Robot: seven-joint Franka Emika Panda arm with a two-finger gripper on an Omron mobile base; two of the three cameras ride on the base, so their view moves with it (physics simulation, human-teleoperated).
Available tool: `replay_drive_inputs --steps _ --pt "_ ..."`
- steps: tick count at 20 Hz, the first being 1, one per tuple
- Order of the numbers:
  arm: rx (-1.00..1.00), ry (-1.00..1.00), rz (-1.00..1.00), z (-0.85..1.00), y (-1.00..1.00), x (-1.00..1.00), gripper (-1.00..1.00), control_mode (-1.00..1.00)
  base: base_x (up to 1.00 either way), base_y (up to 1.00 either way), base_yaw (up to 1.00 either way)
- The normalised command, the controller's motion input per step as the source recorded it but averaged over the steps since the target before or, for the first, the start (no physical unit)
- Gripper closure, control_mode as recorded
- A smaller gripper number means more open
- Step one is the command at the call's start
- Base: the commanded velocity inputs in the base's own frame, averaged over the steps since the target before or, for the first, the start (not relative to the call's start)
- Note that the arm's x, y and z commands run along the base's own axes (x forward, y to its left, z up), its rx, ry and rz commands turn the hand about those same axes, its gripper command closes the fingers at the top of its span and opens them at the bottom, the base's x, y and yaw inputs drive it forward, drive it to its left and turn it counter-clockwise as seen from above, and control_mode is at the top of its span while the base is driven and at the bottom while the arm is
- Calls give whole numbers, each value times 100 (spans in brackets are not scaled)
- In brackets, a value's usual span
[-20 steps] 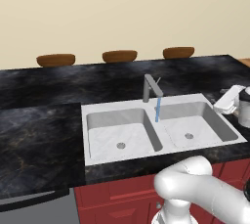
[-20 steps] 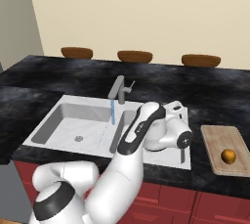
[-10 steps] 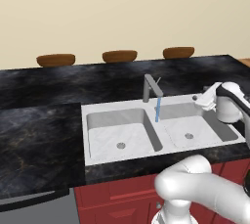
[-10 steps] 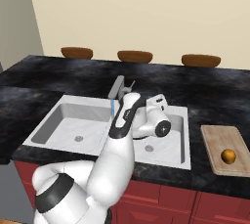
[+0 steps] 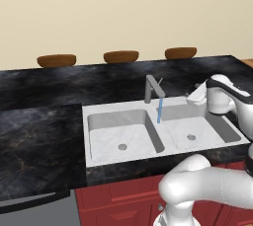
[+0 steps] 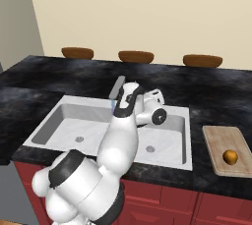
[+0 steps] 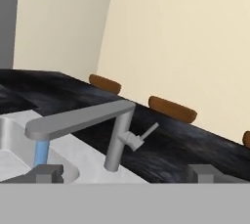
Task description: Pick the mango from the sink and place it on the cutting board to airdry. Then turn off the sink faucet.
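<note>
My gripper [image 7: 126, 173] fingers are spread, nothing held; the sink faucet [image 7: 113, 135] lever sticks out at one o'clock, dead ahead.

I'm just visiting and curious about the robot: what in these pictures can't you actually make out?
- Claw: in the hand view just the two tips show, so the rest of it is unclear; in the right base view the arm's own body covers it.
- Cutting board: its right side is cut off by the right base view's edge.
- Faucet: in the right base view the arm hides its lever and water stream.
- Mango: too small for surface detail.
</note>
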Motion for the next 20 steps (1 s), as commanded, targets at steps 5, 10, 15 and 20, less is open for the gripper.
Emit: replay_drive_inputs --steps 5,10,15,20 --pt "0 2 2 -6 18 34 -100 -100 0 0 0" --pt "0 0 9 -12 2 26 -100 -100 0 0 0" --pt "0 0 13 -4 0 18 -100 -100 0 0 0" --pt "0 0 14 0 1 20 -100 -100 0 0 0"
